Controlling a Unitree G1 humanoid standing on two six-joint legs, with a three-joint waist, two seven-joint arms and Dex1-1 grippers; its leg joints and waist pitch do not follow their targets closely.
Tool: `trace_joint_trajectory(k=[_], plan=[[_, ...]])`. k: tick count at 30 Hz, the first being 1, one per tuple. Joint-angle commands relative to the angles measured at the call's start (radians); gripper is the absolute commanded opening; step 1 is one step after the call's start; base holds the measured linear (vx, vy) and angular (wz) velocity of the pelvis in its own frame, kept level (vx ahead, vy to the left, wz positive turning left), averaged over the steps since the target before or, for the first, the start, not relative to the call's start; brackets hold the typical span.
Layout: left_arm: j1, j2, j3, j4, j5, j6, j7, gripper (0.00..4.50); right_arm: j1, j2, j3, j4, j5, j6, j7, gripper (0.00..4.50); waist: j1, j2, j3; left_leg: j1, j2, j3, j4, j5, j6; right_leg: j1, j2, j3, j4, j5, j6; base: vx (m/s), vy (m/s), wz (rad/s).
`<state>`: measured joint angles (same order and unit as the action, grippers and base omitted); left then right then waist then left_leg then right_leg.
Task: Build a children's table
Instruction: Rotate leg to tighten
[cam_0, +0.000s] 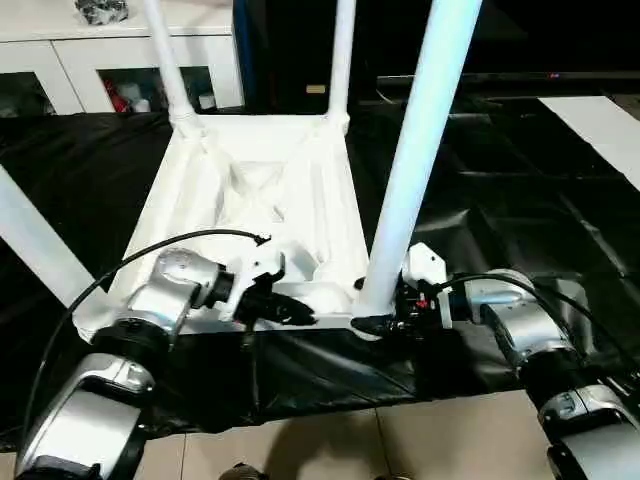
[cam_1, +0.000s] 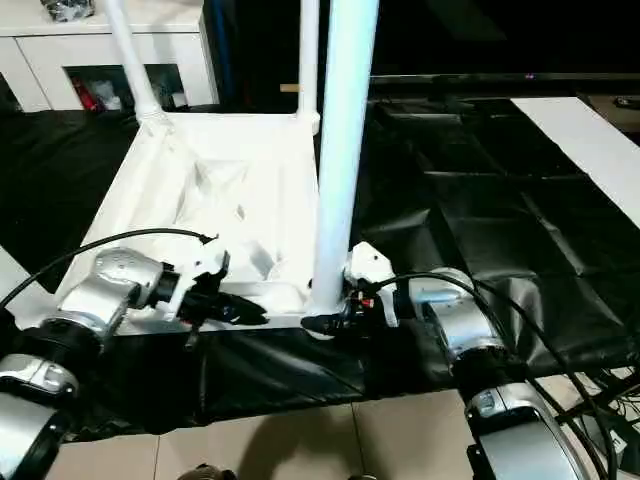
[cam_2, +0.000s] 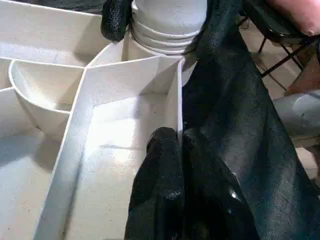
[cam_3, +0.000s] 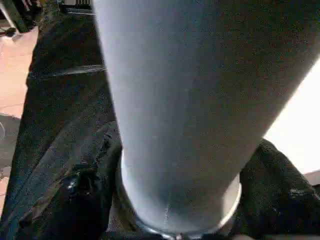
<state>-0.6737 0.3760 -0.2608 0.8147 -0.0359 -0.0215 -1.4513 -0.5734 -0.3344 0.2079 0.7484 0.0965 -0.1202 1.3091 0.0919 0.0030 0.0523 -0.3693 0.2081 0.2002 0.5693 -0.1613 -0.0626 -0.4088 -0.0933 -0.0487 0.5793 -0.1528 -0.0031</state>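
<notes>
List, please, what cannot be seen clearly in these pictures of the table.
- Near-right leg: its upper end is cut off by the head views' top edge.
- Its corner socket: in the right wrist view the leg itself covers it.
- Right tool: the leg's base hides part of it.
- Left tool: it pinches the table's rim; the black sheet covers what lies beyond.

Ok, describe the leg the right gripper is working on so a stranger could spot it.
Find the upturned white table top on the black sheet. Four legs rise from its corners; this leg stands at the near corner on the robot's right, with the right gripper clamped around its base.
</notes>
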Motion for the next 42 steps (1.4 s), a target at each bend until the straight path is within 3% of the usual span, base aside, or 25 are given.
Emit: trace_joint_trajectory(k=[1, 2, 7, 8, 9, 11, 14, 16, 17, 19, 20, 22, 25, 31, 35, 37, 39, 42], plan=[[0.003, -0.012, -0.027, -0.024, -0.002, -0.007, -0.047, 0.00, -0.013, 0.008, 0.032, -0.005, 0.000, 0.012, 0.026, 2.88, 0.001, -0.007, -0.066, 0.017, 0.027, -0.006, -0.066, -0.296, 0.037, 0.042, -0.043, 0.026, -0.053, -0.271, -0.242, 0.000, 0.000, 0.00], [0.001, -0.010, -0.026, -0.019, 0.000, -0.009, -0.047, 0.00, -0.012, 0.010, 0.032, -0.005, 0.001, 0.013, 0.029, 2.78, 0.002, -0.012, -0.068, 0.017, 0.026, -0.006, -0.065, -0.283, 0.041, 0.044, -0.043, 0.026, -0.052, -0.256, -0.245, 0.000, 0.000, 0.00], [-0.011, -0.029, 0.001, 0.010, 0.014, 0.013, 0.058, 0.00, 0.002, 0.048, -0.001, 0.006, 0.010, 0.020, -0.041, 2.70, 0.003, -0.006, -0.066, 0.017, 0.026, -0.005, -0.065, -0.277, 0.041, 0.042, -0.043, 0.026, -0.051, -0.250, -0.251, 0.000, 0.000, 0.00], [-0.025, -0.053, 0.020, 0.031, 0.019, 0.028, 0.149, 0.00, 0.004, 0.077, -0.030, 0.026, -0.006, 0.040, -0.171, 2.70, 0.001, -0.006, -0.064, 0.018, 0.026, -0.006, -0.067, -0.298, 0.031, 0.041, -0.043, 0.026, -0.054, -0.284, -0.242, 0.000, 0.000, 0.00], [-0.026, -0.056, 0.022, 0.032, 0.019, 0.029, 0.157, 0.00, 0.003, 0.080, -0.032, 0.028, -0.008, 0.043, -0.185, 2.70, 0.001, -0.004, -0.062, 0.019, 0.025, -0.006, -0.067, -0.307, 0.024, 0.039, -0.044, 0.027, -0.057, -0.306, -0.236, 0.000, 0.000, 0.00], [-0.035, -0.084, 0.034, 0.037, 0.022, 0.051, 0.229, 0.00, 0.008, 0.108, -0.049, 0.039, -0.028, 0.038, -0.302, 2.69, -0.005, -0.006, -0.059, 0.025, 0.022, -0.011, -0.070, -0.350, -0.005, 0.034, -0.049, 0.027, -0.070, -0.424, -0.196, 0.000, 0.000, 0.00], [-0.040, -0.127, 0.032, 0.030, 0.041, 0.079, 0.319, 0.00, 0.009, 0.156, -0.071, 0.058, -0.055, 0.058, -0.477, 2.68, -0.018, -0.004, -0.057, 0.019, 0.019, -0.019, -0.076, -0.372, -0.019, 0.035, -0.047, 0.024, -0.077, -0.480, -0.160, 0.000, 0.000, 0.00], [-0.034, -0.174, 0.031, 0.005, 0.047, 0.119, 0.385, 0.00, 0.006, 0.214, -0.104, 0.071, -0.048, 0.108, -0.623, 2.67, -0.027, -0.007, -0.056, 0.023, 0.016, -0.019, -0.076, -0.387, -0.020, 0.030, -0.046, 0.024, -0.083, -0.503, -0.151, 0.000, 0.000, 0.00], [-0.030, -0.197, 0.028, -0.005, 0.050, 0.132, 0.412, 0.00, 0.003, 0.241, -0.118, 0.081, -0.047, 0.123, -0.692, 2.67, -0.034, -0.017, -0.056, 0.024, 0.016, -0.019, -0.074, -0.396, -0.017, 0.028, -0.047, 0.023, -0.087, -0.524, -0.145, 0.000, 0.000, 0.00], [-0.027, -0.230, 0.024, -0.014, 0.056, 0.143, 0.451, 0.00, 0.002, 0.281, -0.129, 0.090, -0.050, 0.129, -0.761, 2.67, -0.037, -0.011, -0.055, 0.025, 0.014, -0.021, -0.073, -0.404, -0.009, 0.025, -0.047, 0.022, -0.093, -0.557, -0.131, 0.000, 0.000, 0.00], [-0.023, -0.247, 0.019, -0.017, 0.061, 0.144, 0.471, 0.00, 0.010, 0.302, -0.123, 0.083, -0.059, 0.116, -0.779, 2.67, -0.038, -0.013, -0.054, 0.026, 0.013, -0.021, -0.072, -0.415, -0.006, 0.021, -0.047, 0.021, -0.097, -0.576, -0.121, 0.000, 0.000, 0.00], [-0.019, -0.261, 0.013, -0.020, 0.065, 0.142, 0.484, 0.00, 0.020, 0.318, -0.115, 0.071, -0.071, 0.094, -0.788, 3.23, -0.039, -0.012, -0.054, 0.027, 0.012, -0.022, -0.072, -0.427, -0.006, 0.019, -0.045, 0.019, -0.101, -0.591, -0.109, 0.000, 0.000, 0.00], [-0.015, -0.269, 0.011, -0.027, 0.066, 0.144, 0.489, 0.00, 0.028, 0.327, -0.118, 0.059, -0.071, 0.067, -0.800, 3.46, -0.040, -0.009, -0.055, 0.026, 0.013, -0.023, -0.075, -0.445, -0.003, 0.018, -0.044, 0.020, -0.103, -0.580, -0.104, 0.000, 0.000, 0.00], [-0.007, -0.212, 0.005, -0.041, 0.069, 0.097, 0.401, 0.00, 0.026, 0.243, -0.139, 0.023, -0.031, 0.014, -0.668, 3.95, -0.036, -0.008, -0.060, 0.021, 0.015, -0.020, -0.076, -0.425, 0.010, 0.024, -0.042, 0.026, -0.092, -0.474, -0.139, 0.000, 0.000, 0.00], [-0.009, -0.163, 0.003, -0.034, 0.054, 0.053, 0.297, 0.00, 0.040, 0.168, -0.117, -0.008, -0.007, 0.011, -0.482, 4.09, -0.025, -0.010, -0.065, 0.013, 0.016, -0.012, -0.070, -0.341, 0.041, 0.037, -0.039, 0.030, -0.072, -0.319, -0.190, 0.000, 0.000, 0.00], [-0.003, -0.136, -0.001, -0.042, 0.045, 0.042, 0.229, 0.00, 0.057, 0.124, -0.088, -0.039, 0.010, 0.027, -0.355, 4.09, -0.018, -0.005, -0.070, 0.013, 0.019, -0.007, -0.065, -0.286, 0.053, 0.043, -0.039, 0.028, -0.061, -0.237, -0.220, 0.055, -0.017, 0.04], [0.002, -0.111, -0.008, -0.048, 0.039, 0.038, 0.170, 0.00, 0.068, 0.087, -0.066, -0.068, 0.028, 0.052, -0.251, 4.09, -0.009, -0.008, -0.074, 0.007, 0.022, -0.005, -0.057, -0.212, 0.082, 0.051, -0.036, 0.026, -0.043, -0.112, -0.254, 0.060, -0.010, 0.00], [-0.001, -0.083, -0.017, -0.038, 0.040, 0.019, 0.106, 0.00, 0.067, 0.042, -0.040, -0.071, 0.025, 0.058, -0.117, 3.96, 0.002, -0.008, -0.076, 0.011, 0.022, -0.002, -0.051, -0.170, 0.107, 0.050, -0.037, 0.024, -0.032, -0.038, -0.289, 0.020, -0.002, 0.00]])
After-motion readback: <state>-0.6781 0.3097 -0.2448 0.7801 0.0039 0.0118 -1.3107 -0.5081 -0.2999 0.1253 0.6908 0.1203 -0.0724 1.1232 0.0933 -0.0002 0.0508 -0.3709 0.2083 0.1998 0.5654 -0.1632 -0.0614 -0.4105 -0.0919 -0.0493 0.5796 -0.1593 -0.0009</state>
